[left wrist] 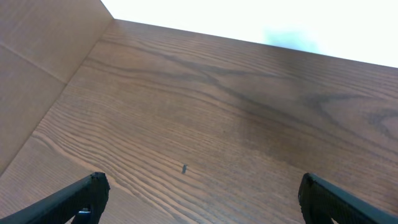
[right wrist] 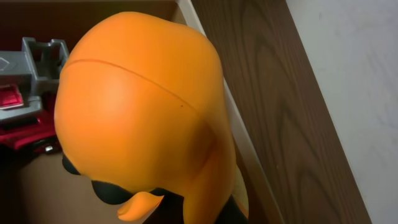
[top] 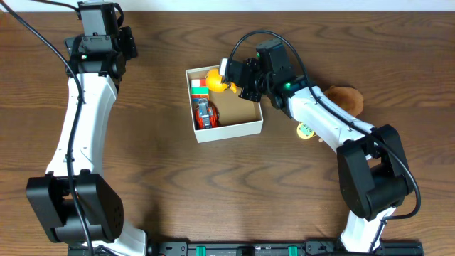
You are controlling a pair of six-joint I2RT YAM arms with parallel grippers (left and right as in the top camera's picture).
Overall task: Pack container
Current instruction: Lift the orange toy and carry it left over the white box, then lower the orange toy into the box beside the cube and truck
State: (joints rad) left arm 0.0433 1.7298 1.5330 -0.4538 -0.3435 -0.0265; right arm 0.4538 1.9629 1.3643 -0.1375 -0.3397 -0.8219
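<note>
The container (top: 234, 130) is a shallow white cardboard box with a tan bottom at the table's middle. Inside lie a red and grey toy (top: 205, 114) and a green, white and red block (top: 198, 87). My right gripper (top: 233, 80) is shut on an orange-yellow toy (top: 215, 80) and holds it over the box's far side. In the right wrist view the orange toy (right wrist: 137, 112) fills the frame, with the red and grey toy (right wrist: 25, 81) to its left and the box wall (right wrist: 242, 149) to its right. My left gripper (left wrist: 199, 193) is open and empty over bare table at the far left.
A brown plush toy (top: 347, 98) lies right of the box behind my right arm. A small yellow-green toy (top: 306, 131) lies by the right forearm. The left wrist view shows wood tabletop (left wrist: 205, 118) and its far edge.
</note>
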